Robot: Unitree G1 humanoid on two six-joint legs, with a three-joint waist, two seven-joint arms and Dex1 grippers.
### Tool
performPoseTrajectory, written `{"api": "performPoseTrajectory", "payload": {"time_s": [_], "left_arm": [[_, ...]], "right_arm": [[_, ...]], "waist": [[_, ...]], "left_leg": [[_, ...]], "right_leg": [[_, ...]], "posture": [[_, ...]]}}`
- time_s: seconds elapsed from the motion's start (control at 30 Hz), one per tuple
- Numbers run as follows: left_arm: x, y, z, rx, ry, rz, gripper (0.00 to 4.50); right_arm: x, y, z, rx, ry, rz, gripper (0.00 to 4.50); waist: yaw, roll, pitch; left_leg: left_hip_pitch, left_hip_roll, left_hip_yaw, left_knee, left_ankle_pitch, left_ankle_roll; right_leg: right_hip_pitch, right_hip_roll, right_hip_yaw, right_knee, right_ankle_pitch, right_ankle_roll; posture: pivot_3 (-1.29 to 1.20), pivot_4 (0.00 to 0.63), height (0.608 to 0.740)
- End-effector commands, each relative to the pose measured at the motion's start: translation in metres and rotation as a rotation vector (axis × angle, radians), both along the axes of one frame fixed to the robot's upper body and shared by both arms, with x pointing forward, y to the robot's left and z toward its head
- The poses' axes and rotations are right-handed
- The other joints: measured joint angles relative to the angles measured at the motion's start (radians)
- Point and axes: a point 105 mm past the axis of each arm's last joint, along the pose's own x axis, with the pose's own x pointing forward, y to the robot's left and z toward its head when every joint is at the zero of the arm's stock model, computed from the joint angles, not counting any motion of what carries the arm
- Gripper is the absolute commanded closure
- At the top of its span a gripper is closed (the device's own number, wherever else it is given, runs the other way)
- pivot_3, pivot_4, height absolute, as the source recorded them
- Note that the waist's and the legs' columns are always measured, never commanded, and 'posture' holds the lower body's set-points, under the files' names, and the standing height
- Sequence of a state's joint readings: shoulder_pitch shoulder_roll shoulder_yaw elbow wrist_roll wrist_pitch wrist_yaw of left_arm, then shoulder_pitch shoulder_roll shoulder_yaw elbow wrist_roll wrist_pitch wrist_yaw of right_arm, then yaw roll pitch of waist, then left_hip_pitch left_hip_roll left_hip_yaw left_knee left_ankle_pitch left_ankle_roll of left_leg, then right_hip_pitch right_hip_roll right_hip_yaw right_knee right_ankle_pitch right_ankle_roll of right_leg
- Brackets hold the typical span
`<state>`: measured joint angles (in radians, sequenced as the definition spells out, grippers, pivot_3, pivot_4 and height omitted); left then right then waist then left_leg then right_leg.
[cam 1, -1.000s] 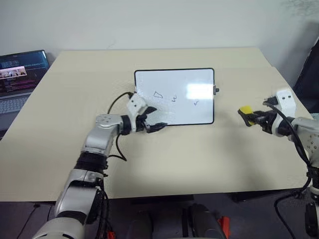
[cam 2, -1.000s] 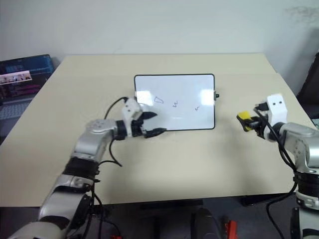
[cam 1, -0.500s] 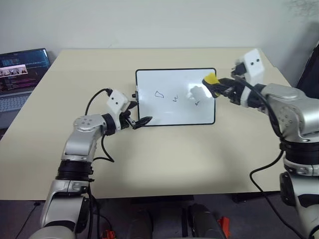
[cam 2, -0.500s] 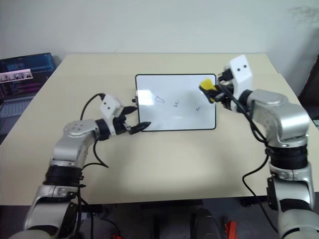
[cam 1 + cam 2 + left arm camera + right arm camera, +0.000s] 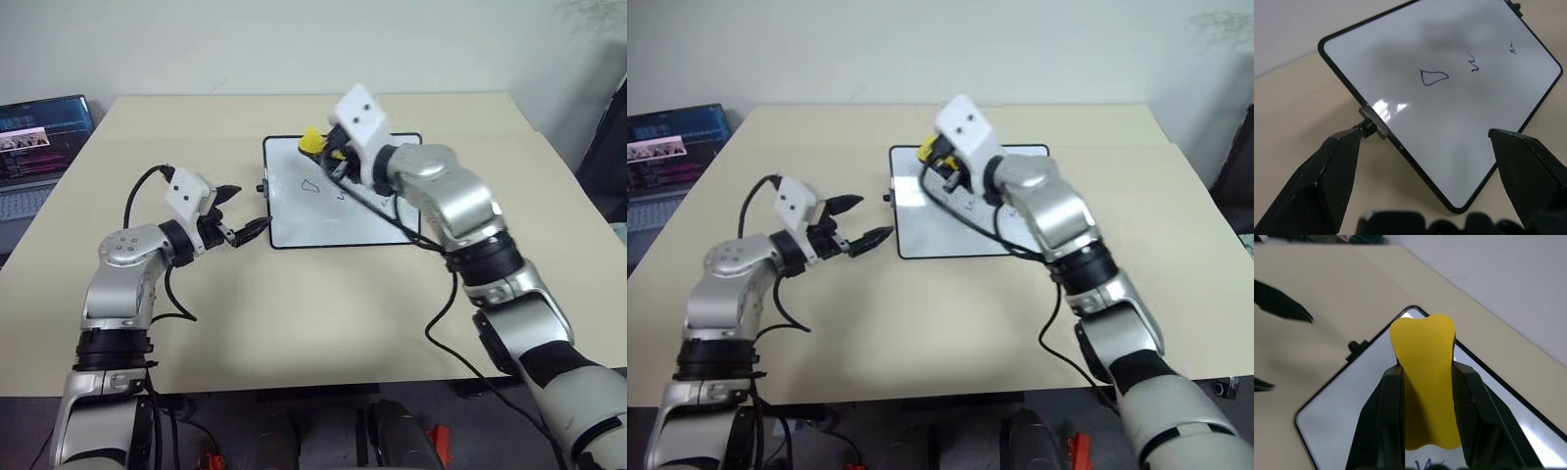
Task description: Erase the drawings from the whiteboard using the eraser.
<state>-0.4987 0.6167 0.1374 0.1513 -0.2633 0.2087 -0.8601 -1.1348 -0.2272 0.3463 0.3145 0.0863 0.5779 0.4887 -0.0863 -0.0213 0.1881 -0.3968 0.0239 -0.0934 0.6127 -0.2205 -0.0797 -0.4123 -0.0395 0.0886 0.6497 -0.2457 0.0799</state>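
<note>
Currently the eraser [image 5: 1426, 377] is pinched between the right gripper's [image 5: 331, 157] closed fingers, over the board's [image 5: 1459, 147] 11 o'clock corner, with the board mid-table [image 5: 294, 323]. Left gripper [image 5: 240, 217] is spread wide at the board's 9 o'clock edge, gripping nothing.

Risks, judged: nothing pins the board, so a wipe may slide it; a shallow pinch could let the eraser twist; the right arm hides some marks.

Counts: drawings [image 5: 1433, 77] 3; board 1; eraser 1; grippers 2; laptop [image 5: 39, 137] 1.
</note>
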Motion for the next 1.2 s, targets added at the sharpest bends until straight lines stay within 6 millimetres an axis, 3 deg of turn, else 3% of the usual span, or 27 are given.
{"api": "performPoseTrajectory", "payload": {"time_s": [0.03,0.23,0.6,0.93,1.2], "left_arm": [[-0.010,-0.001,0.016,0.035,-0.122,-0.015,0.00],[-0.015,-0.001,0.005,0.072,-0.138,-0.014,0.00],[-0.014,0.001,0.005,0.064,-0.179,0.025,0.00],[-0.015,0.006,0.001,0.078,-0.171,0.045,0.00],[-0.016,0.010,-0.005,0.095,-0.151,0.058,0.00]], "right_arm": [[0.009,0.010,0.009,-0.012,-0.081,-0.005,3.51],[0.019,0.014,-0.004,-0.073,-0.112,-0.023,3.51],[0.035,0.021,-0.008,-0.192,-0.224,-0.062,3.51],[0.036,0.025,-0.066,-0.352,-0.145,-0.026,3.51],[0.025,0.024,-0.098,-0.439,-0.050,0.066,3.52]], "waist": [[0.000,0.000,0.000],[0.000,0.000,0.000],[-0.003,0.000,0.000],[-0.006,0.000,0.000],[-0.012,0.000,0.000]], "left_leg": [[0.000,0.000,0.000,0.000,0.000,0.000],[-0.002,0.000,-0.001,0.000,0.000,0.000],[-0.002,0.000,-0.001,0.000,0.000,0.000],[0.000,0.001,0.000,0.000,0.000,0.000],[0.005,0.001,-0.001,0.001,0.001,-0.001]], "right_leg": [[0.000,0.000,0.000,0.000,0.000,-0.001],[-0.002,0.000,-0.001,0.001,0.001,-0.001],[-0.004,0.000,-0.001,0.003,0.001,-0.001],[-0.007,0.002,0.001,0.013,0.000,-0.002],[-0.003,0.004,0.001,0.015,0.001,-0.004]], "posture": [[0.00,0.150,0.740],[0.00,0.150,0.740],[0.00,0.150,0.740],[0.00,0.150,0.740],[0.00,0.150,0.740]]}}
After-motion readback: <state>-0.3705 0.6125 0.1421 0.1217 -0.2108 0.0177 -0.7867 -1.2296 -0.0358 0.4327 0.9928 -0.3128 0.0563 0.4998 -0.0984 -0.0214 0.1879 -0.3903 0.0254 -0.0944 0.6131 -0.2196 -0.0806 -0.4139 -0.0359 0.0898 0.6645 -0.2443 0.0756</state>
